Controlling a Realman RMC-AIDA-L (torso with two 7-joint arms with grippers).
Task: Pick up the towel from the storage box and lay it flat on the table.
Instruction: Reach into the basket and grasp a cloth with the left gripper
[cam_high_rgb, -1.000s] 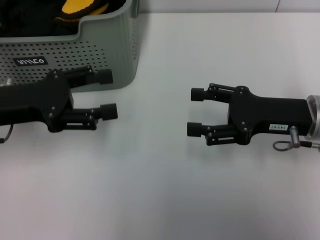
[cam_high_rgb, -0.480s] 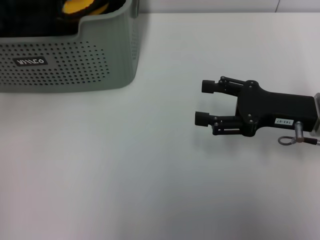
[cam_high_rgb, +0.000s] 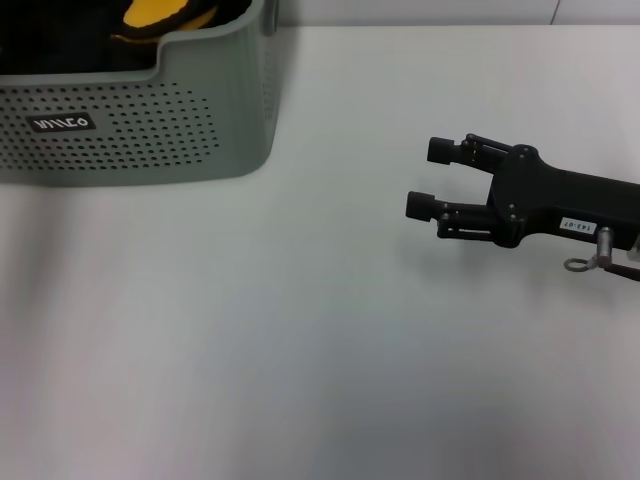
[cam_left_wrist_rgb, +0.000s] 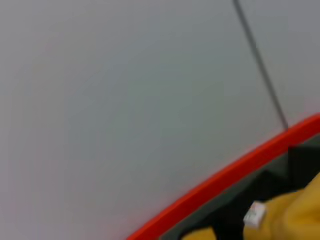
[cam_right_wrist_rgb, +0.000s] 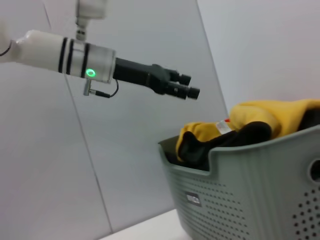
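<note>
The storage box (cam_high_rgb: 140, 130) stands at the table's far left; it also shows in the right wrist view (cam_right_wrist_rgb: 250, 190). Inside it, the towel (cam_right_wrist_rgb: 240, 135) lies as a dark crumpled cloth under and beside a yellow cloth (cam_right_wrist_rgb: 270, 112). Only a dark patch of the towel (cam_high_rgb: 60, 40) shows in the head view. My left gripper (cam_right_wrist_rgb: 189, 86) is out of the head view; the right wrist view shows it raised high above the box, holding nothing. My right gripper (cam_high_rgb: 430, 178) is open and empty, low over the table (cam_high_rgb: 300, 330), right of the box.
The yellow cloth (cam_high_rgb: 160, 14) peeks over the box rim. The left wrist view shows a grey wall, a red strip (cam_left_wrist_rgb: 225, 180) and a corner of the yellow cloth (cam_left_wrist_rgb: 300, 215). Bare tabletop lies in front of and right of the box.
My left arm has left the head view, lifting from in front of the box. My right gripper has drawn back to the right and slightly away, still open.
</note>
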